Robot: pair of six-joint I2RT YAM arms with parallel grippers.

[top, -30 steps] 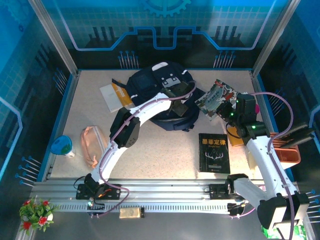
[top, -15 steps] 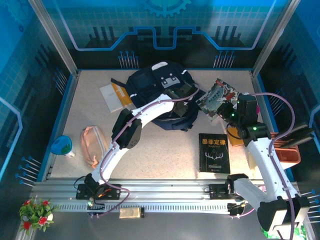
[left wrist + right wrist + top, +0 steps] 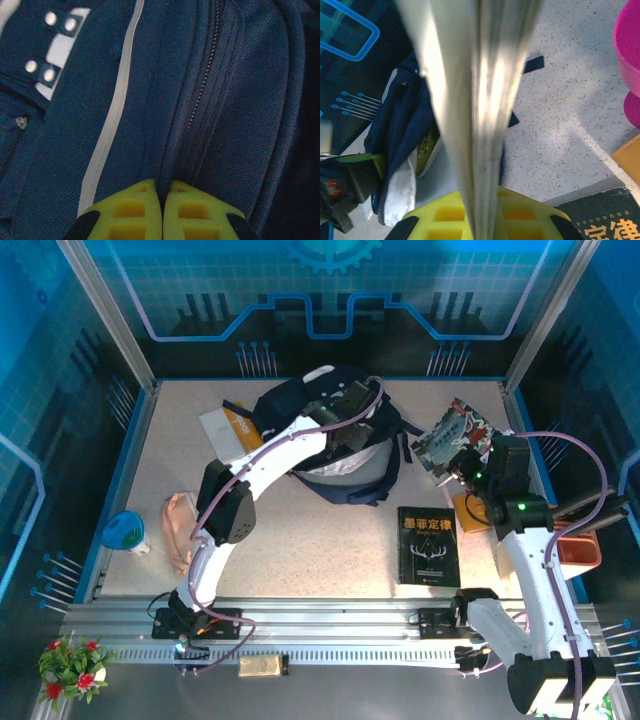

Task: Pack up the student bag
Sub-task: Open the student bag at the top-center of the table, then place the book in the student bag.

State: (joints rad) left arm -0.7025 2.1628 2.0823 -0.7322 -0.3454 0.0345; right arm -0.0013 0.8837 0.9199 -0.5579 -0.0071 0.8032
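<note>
The backpack [image 3: 283, 408] lies in the upper centre of the top view. It is dark navy fabric with thin white stripes, a grey-white patch near its top edge and black straps trailing at its lower right. Its main opening gapes toward the bottom of the frame and shows pale lining.

In the left wrist view, a zipper [image 3: 204, 75] runs down right of centre, with a white stripe [image 3: 116, 100] to its left. The left gripper [image 3: 161, 210] pinches a fabric fold beside the zipper.

In the right wrist view, the backpack [image 3: 402, 127] sits at the left edge.
</note>
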